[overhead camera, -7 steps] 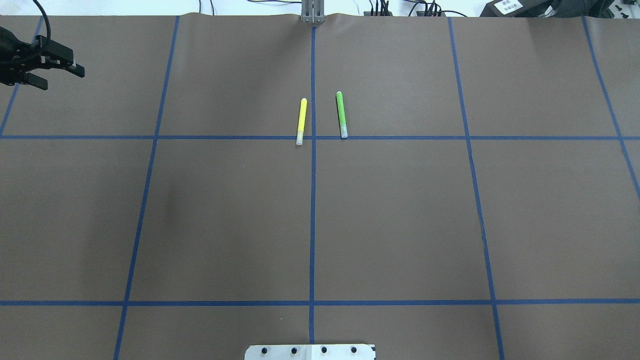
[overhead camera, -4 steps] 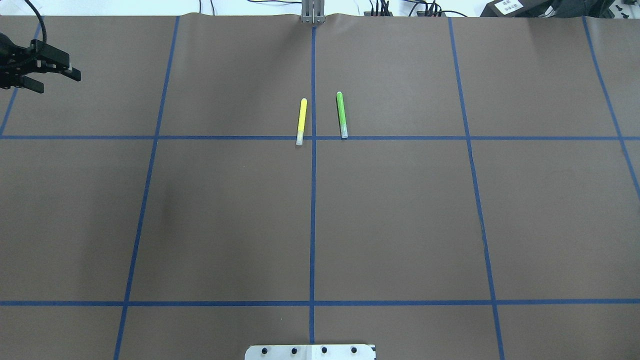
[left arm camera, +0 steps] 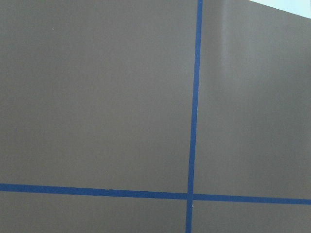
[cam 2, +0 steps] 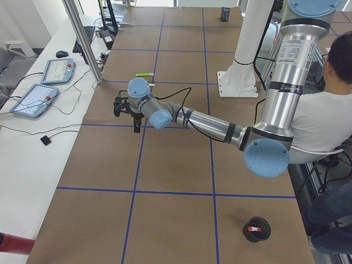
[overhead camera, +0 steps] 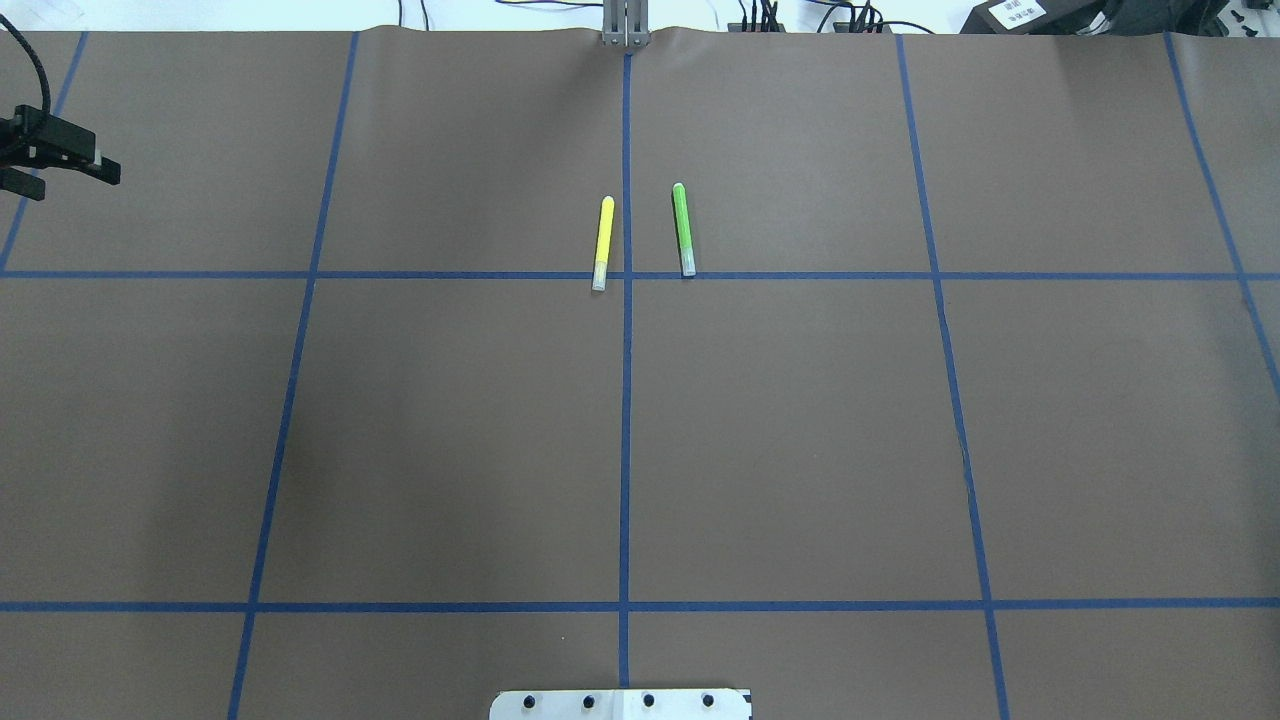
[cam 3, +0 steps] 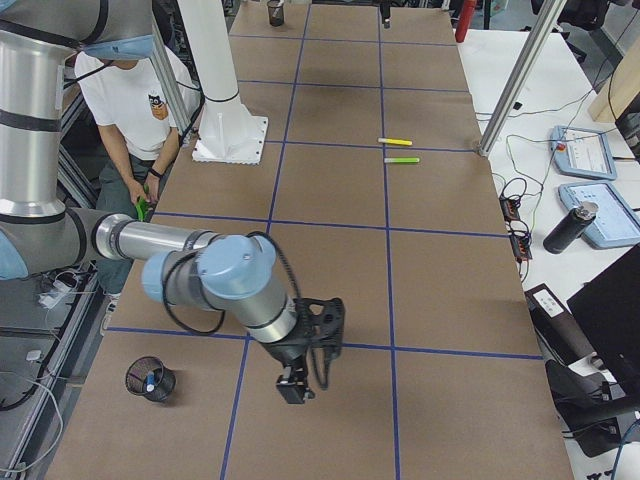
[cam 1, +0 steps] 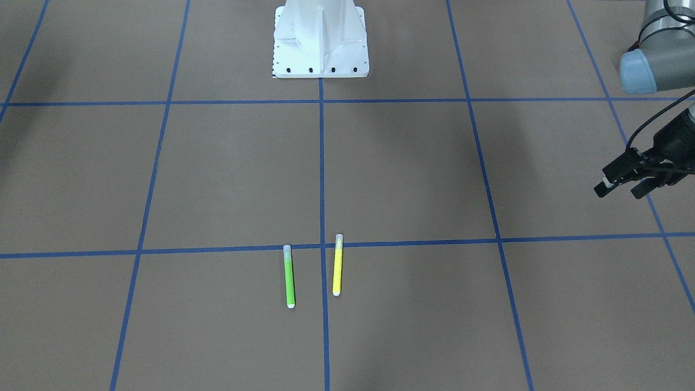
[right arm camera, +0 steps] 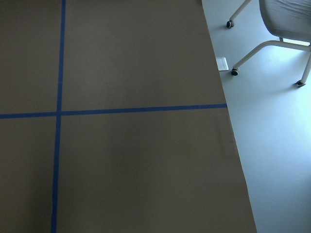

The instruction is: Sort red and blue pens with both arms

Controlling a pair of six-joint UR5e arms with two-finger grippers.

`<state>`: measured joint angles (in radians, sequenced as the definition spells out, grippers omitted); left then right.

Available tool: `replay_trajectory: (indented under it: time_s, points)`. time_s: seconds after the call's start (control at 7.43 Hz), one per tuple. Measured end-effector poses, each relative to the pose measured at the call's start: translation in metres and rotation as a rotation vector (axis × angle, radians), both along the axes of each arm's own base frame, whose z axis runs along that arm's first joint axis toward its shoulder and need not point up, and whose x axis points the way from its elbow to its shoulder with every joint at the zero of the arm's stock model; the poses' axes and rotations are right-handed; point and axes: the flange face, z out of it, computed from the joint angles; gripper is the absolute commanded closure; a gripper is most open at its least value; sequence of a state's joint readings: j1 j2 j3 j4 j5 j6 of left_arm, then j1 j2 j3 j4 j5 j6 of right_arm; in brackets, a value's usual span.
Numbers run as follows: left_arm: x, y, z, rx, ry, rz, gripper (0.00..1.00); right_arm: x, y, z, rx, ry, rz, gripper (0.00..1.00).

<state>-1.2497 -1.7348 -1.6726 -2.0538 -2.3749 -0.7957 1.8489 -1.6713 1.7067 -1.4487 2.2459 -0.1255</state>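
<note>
The red pen point(cam 2: 252, 228) stands in a black mesh cup point(cam 2: 257, 235) near the table's left end. The blue pen point(cam 3: 149, 379) stands in another black mesh cup point(cam 3: 150, 390) near the right end. My left gripper point(overhead camera: 72, 182) hovers open and empty over the far left of the table, also seen in the front-facing view as left gripper point(cam 1: 618, 191). My right gripper point(cam 3: 296, 385) shows only in the right side view, high over the table near its cup; I cannot tell whether it is open or shut. Both wrist views show brown mat and blue tape.
A yellow pen point(overhead camera: 603, 243) and a green pen point(overhead camera: 683, 230) lie side by side at the centre line, far half of the table. The white pedestal point(cam 1: 320, 38) stands at the robot's edge. A seated person point(cam 2: 330, 110) is behind it.
The left gripper has drawn back leftwards towards the overhead view's edge, still open. The yellow and green pens have not moved.
</note>
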Motion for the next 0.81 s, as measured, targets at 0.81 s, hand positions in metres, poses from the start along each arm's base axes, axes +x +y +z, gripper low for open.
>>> replay_trajectory:
  time_s: [0.81]
  points:
    - [-0.062,0.020,0.022,0.015,-0.185,0.175,0.02,-0.164,-0.166,-0.077,-0.123,-0.072,-0.288,0.00]
